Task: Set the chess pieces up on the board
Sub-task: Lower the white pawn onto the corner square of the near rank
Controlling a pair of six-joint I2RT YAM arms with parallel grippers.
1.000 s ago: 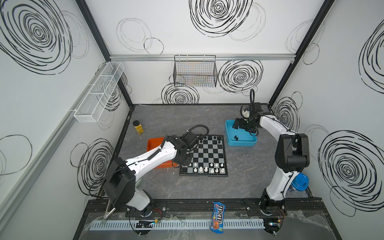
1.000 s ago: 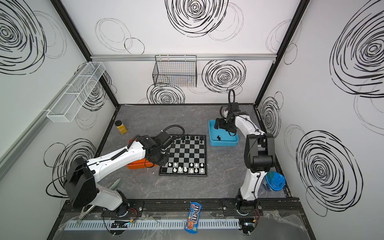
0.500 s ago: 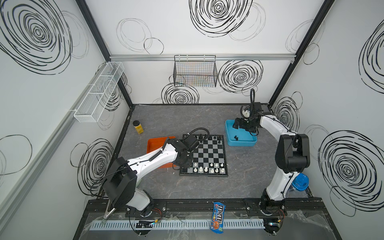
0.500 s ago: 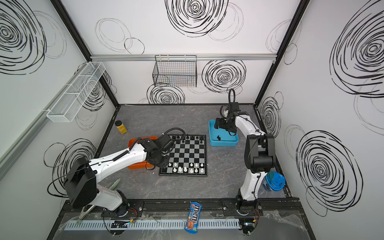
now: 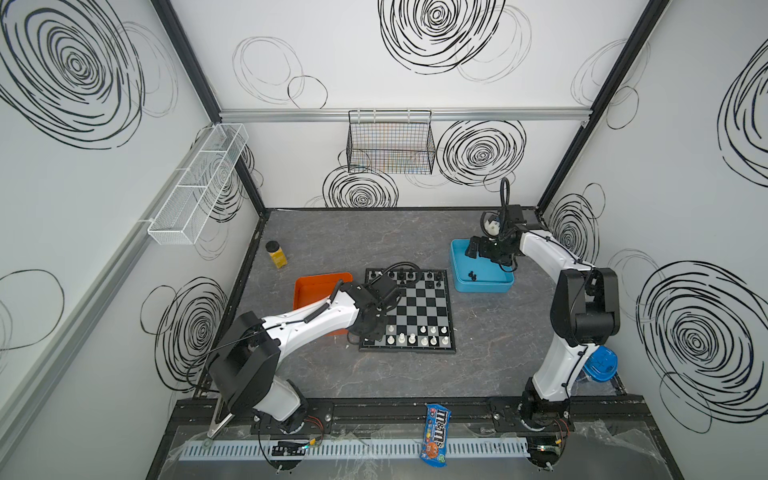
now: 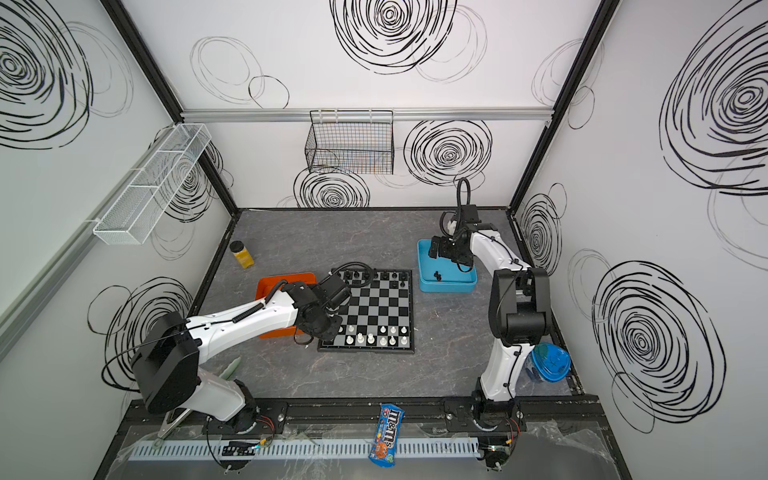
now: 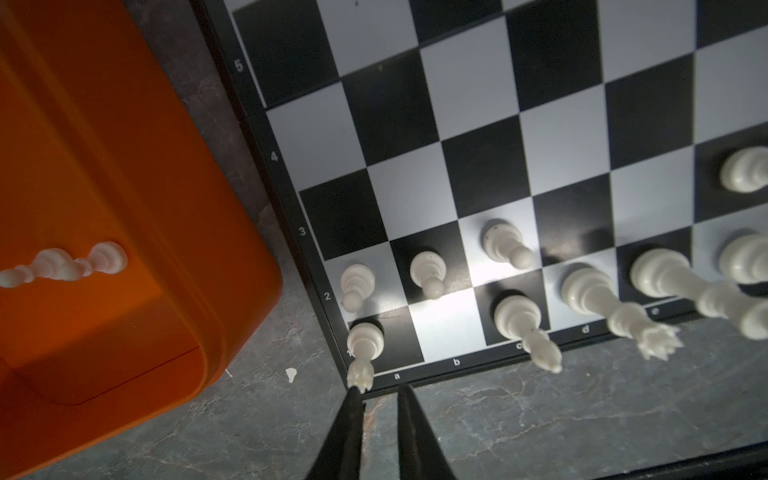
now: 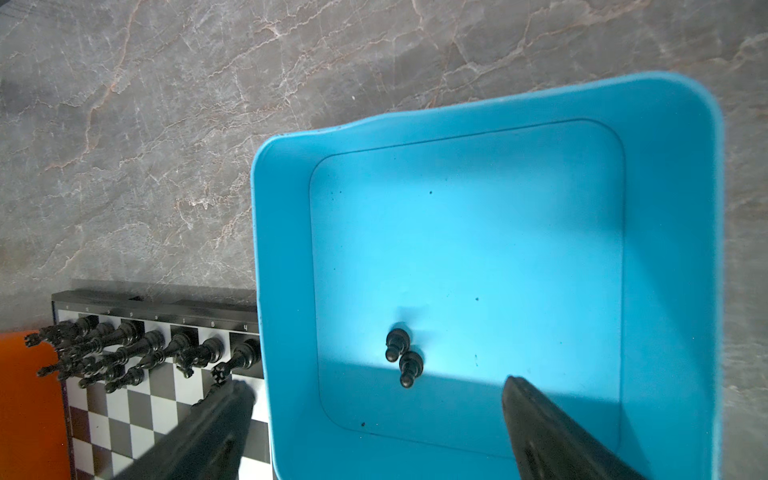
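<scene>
The board (image 5: 409, 307) lies mid-table, with black chess pieces (image 5: 405, 274) along its far rows and white chess pieces (image 5: 411, 338) along its near rows. In the left wrist view a white rook (image 7: 365, 340) stands on the corner square. My left gripper (image 7: 380, 390) hovers just off that corner. Its jaws are a narrow gap apart with nothing between them, and one fingertip (image 7: 355, 395) is at the rook's top. White pieces (image 7: 62, 264) lie in the orange tray (image 7: 104, 166). My right gripper (image 8: 376, 384) hangs wide open over the blue tray (image 8: 282, 291), above two black pawns (image 8: 403, 357).
A yellow jar (image 5: 276, 254) stands at the far left of the table. A candy bag (image 5: 436, 434) lies on the front rail, and a blue bowl (image 5: 600, 365) sits by the right arm's base. A wire basket (image 5: 390, 143) hangs on the back wall.
The left arm has swung from beside the orange tray toward the board's near-left corner. The right arm has not moved.
</scene>
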